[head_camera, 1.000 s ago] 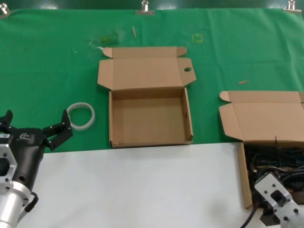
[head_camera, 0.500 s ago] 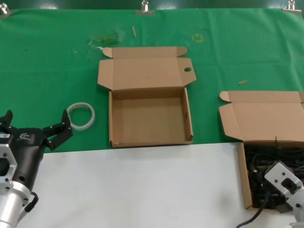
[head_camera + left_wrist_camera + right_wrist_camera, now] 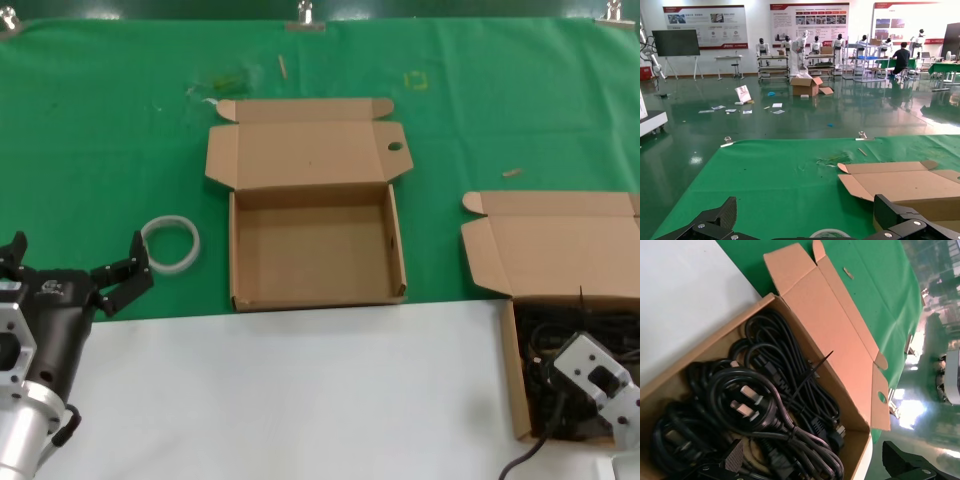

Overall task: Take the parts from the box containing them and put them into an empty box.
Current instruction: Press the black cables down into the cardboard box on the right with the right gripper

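Nothing moved over yet, judging by the layout: empty box (image 3: 316, 250) at frame centre bare inside, all the parts (image 3: 765, 405) heaped in the box containing them (image 3: 560, 270) at lower right. Right gripper (image 3: 815, 462) poised over that heap, fingers spread, holding nothing. Left gripper (image 3: 70, 272) parked lower left, fingers apart.

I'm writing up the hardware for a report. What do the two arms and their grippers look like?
The left gripper has black, angular fingers on a black housing with a small white logo, joined to a silver metal wrist. The right gripper also has black fingers; its wrist is a silver-grey block trailing a black cable. No sleeves or covers show.
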`<action>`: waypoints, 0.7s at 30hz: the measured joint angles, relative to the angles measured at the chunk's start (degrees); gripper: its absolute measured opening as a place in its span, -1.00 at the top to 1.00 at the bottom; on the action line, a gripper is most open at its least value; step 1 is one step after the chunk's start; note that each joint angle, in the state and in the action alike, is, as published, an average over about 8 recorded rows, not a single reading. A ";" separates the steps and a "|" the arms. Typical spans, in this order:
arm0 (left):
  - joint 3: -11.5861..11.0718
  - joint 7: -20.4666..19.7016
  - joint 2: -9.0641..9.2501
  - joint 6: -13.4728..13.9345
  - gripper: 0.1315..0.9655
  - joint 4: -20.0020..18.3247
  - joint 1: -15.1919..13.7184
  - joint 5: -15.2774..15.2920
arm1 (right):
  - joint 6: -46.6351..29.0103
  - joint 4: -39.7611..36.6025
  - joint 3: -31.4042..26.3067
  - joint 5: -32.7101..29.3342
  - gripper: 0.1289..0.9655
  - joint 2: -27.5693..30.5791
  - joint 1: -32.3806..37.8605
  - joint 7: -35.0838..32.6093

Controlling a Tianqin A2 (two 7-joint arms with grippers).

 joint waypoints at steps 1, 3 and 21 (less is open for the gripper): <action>0.00 0.00 0.00 0.00 -1.00 0.00 0.00 0.00 | -0.48 -0.65 0.23 0.09 -1.00 0.00 0.32 -0.19; 0.00 0.00 0.00 0.00 -1.00 0.00 0.00 0.00 | -1.43 -2.01 0.69 0.26 -1.00 0.00 1.01 -0.58; 0.00 0.00 0.00 0.00 -1.00 0.00 0.00 0.00 | -5.01 -8.38 1.28 0.60 -0.90 0.00 4.77 -1.23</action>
